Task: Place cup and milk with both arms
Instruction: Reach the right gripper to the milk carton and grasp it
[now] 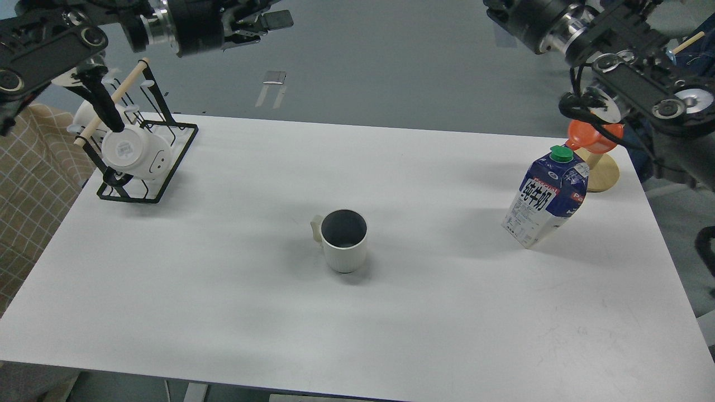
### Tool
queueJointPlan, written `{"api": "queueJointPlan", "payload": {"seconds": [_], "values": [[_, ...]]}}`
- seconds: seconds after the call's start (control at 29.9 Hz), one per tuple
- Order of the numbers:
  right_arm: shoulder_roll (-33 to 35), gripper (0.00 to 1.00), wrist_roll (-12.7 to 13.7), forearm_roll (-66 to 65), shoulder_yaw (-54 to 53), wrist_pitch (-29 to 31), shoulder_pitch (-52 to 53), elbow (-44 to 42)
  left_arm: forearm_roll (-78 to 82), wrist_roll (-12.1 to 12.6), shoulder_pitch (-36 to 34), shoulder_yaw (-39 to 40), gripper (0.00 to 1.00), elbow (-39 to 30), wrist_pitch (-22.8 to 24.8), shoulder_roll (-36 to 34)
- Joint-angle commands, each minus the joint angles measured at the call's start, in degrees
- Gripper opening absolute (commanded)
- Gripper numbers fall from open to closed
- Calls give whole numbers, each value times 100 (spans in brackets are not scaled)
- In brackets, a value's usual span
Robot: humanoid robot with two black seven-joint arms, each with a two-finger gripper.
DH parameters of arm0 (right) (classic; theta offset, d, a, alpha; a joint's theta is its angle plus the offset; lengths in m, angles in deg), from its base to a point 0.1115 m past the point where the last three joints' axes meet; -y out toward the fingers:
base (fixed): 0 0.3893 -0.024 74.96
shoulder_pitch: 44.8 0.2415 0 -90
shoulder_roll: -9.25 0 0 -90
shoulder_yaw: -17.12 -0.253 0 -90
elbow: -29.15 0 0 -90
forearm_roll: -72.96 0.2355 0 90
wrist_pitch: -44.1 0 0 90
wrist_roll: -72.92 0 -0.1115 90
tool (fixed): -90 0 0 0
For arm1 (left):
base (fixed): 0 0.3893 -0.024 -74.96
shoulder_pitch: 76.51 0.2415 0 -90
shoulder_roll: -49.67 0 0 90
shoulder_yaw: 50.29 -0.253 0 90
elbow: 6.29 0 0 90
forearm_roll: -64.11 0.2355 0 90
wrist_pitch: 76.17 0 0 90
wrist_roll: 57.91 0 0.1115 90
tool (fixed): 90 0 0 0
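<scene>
The cup (342,244), a cream-white ribbed mug with a dark inside, stands upright alone at the middle of the white table (223,290), handle to the left. The milk (547,198), a blue and white carton with a green cap, stands near the table's right edge, leaning to the right. My left gripper (268,22) is high at the top left, far from the cup, empty, with its fingers apart. My right gripper (500,8) is at the top edge above the milk, cut off by the frame and dark. Neither touches anything.
A black wire rack (148,167) with white mugs and a wooden rod stands at the table's back left. A small orange cup (595,137) hangs on a wooden stand (602,173) just behind the milk. A checked cloth (28,184) lies off the left edge.
</scene>
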Motion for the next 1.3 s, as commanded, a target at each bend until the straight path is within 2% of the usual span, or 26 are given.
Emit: {"api": "queueJointPlan", "payload": {"seconds": [0.0,0.13,0.3,0.33,0.4,0.5,0.57,0.77,0.94,1.27], "values": [[1035,100,0,-1356,222,-278,-33,924,-706,-2,260,5,93,43,0,-103],[1907,100,0,-2519,345,-788,-226,1691,-794,-2,436,277,93,121,0,-85],[3180,100,0,-3758,363,-1973,-1068,2780,-1330,-2,892,1172,93,771,0,335],[3322,100,0,-3891,363,-2133,-1192,2878,-1348,-2,911,1261,93,833,0,389],[3788,100,0,-4321,363,-2851,-1674,3159,-1357,-2,1042,1428,93,878,0,460],[4087,100,0,-4481,363,-3563,-2201,3318,-1357,-2,1095,1429,93,878,0,538],[4185,100,0,-4577,363,-3818,-2580,3327,-1357,-2,1095,1429,93,886,0,574],[4142,100,0,-4911,345,-3818,-3539,3283,-1357,-2,1095,1429,93,895,0,741],[4080,100,0,-5026,336,-3818,-3794,3274,-1357,-2,1095,1438,93,886,0,819],[3088,96,0,-5404,266,-3818,-3830,2458,-1357,-2,1095,1438,93,886,0,899]]}}
